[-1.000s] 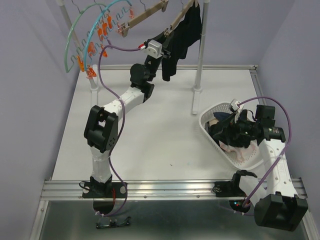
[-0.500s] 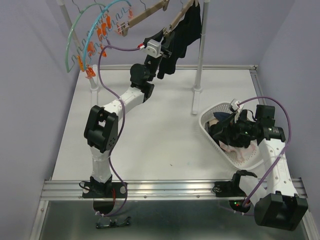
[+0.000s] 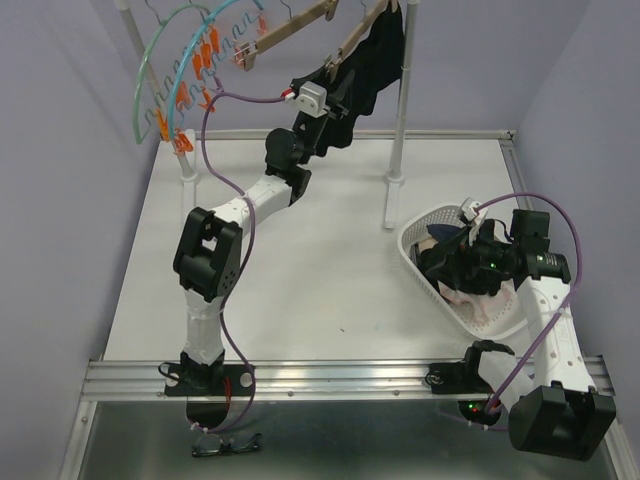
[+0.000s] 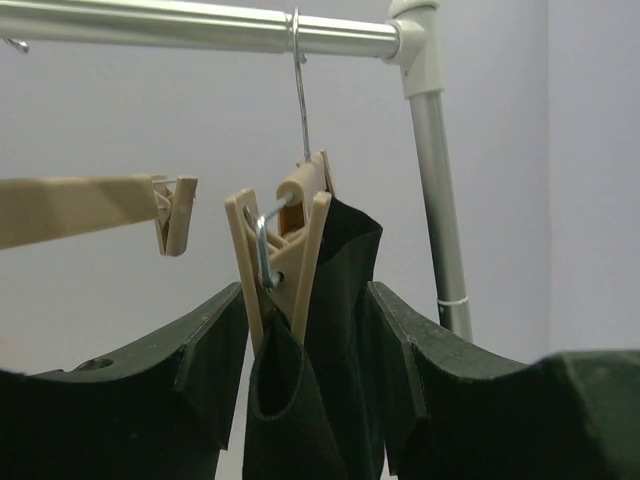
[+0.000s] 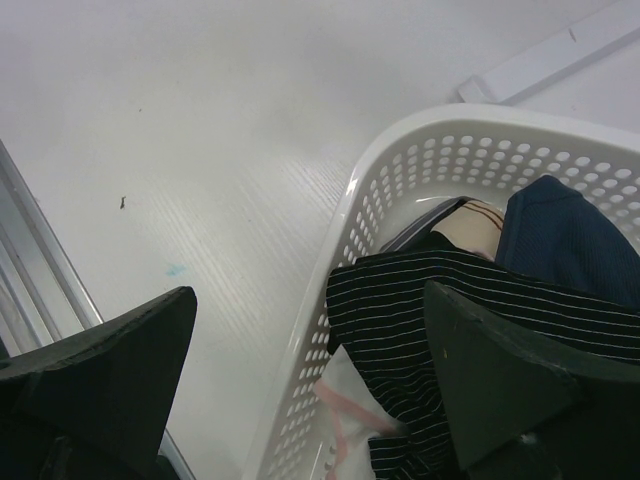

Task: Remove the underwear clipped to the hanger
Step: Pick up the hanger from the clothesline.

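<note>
Nearest the bases, the right end effector (image 5: 308, 300) hangs wide open & empty over the white basket (image 5: 400, 170), which sits on the surface (image 5: 200, 120) at the right side. Inside lies a pile of underwear (image 5: 480, 290): a thin-striped black piece on top, navy beside it, a beige band peeking out under them. Farther back & high up, the left end effector (image 4: 306, 295) is at the rail (image 4: 200, 25), fingers partly parted w/ nothing gripped, one each side of the beige clip (image 4: 275, 260) and the black underwear (image 4: 345, 300) it pinches. Whether the fingers brush the cloth can't be told. That piece is matte black & soft, hanging limp in folds from the hanger (image 4: 312, 180), near the upright post (image 4: 440, 200). Step in hand, by the look of it, is getting hold to free the cloth. To do it well, prob. close on the cloth just below the clip, not on the clip's prongs, take both layers in a deep bite, then pull down & slightly out, steady, so the clip lets go w/o the hanger swinging or its hook jumping the rail. Thin fabric may slip from a tip pinch.
</note>
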`<state>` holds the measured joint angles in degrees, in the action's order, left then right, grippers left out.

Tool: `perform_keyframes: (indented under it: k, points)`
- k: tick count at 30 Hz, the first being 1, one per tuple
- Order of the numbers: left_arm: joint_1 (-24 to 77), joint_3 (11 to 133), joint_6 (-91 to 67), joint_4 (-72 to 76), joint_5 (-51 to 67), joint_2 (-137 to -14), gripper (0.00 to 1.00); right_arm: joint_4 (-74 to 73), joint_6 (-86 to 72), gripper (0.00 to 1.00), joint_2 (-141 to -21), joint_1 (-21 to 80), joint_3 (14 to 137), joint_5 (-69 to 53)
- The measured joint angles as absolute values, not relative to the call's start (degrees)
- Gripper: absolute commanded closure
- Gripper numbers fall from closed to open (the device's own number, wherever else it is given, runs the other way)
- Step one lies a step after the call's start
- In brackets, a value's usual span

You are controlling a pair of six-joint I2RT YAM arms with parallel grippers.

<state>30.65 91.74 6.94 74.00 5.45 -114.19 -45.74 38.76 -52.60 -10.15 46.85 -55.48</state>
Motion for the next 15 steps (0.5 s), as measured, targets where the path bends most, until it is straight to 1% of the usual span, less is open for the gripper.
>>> perform_keyframes:
  k: [9,15]
  points:
    - [30.7,97.0,6.3,73.5,5.0,-119.0,0.39,-45.7,38.8,0.0,-52.6,-10.2,46.9,-55.5]
    - [30.7,99.9,6.0,73.5,5.0,-119.4,0.39,-45.7,38.8,0.0,-52.6,-10.2,46.9,-55.5]
